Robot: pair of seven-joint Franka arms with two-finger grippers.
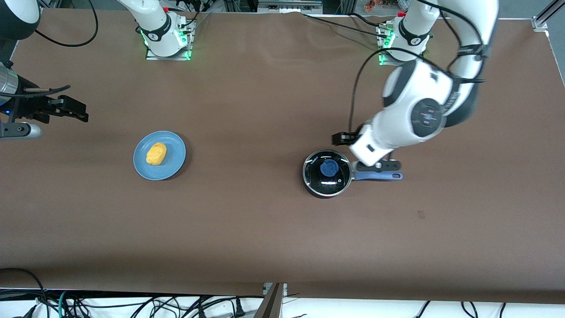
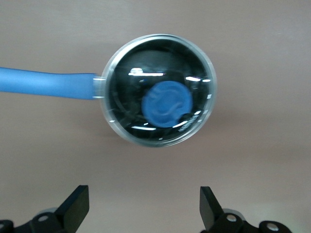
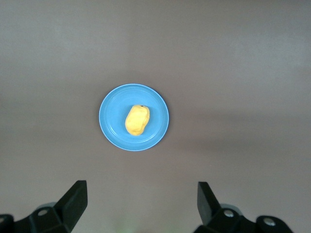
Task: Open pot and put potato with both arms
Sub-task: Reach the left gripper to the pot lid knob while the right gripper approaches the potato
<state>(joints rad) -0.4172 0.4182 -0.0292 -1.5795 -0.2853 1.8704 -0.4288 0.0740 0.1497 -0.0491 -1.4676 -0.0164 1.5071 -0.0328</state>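
The black pot (image 1: 318,187) stands on the table toward the left arm's end, its glass lid (image 1: 318,173) on it, with a blue knob (image 1: 329,168) and a long blue handle (image 1: 382,176). My left gripper (image 1: 363,152) hangs open and empty over the root of the handle. In the left wrist view the lid (image 2: 129,92) and its knob (image 2: 166,104) lie ahead of the open left gripper (image 2: 143,208). The yellow potato (image 1: 156,153) lies on a light-blue plate (image 1: 177,162). My right gripper (image 1: 77,110) is open at the right arm's end; its wrist view shows the potato (image 3: 137,120).
The light-blue plate (image 3: 109,116) lies toward the right arm's end of the brown table (image 1: 247,110). Cables run along the table edge nearest the front camera and by the arm bases.
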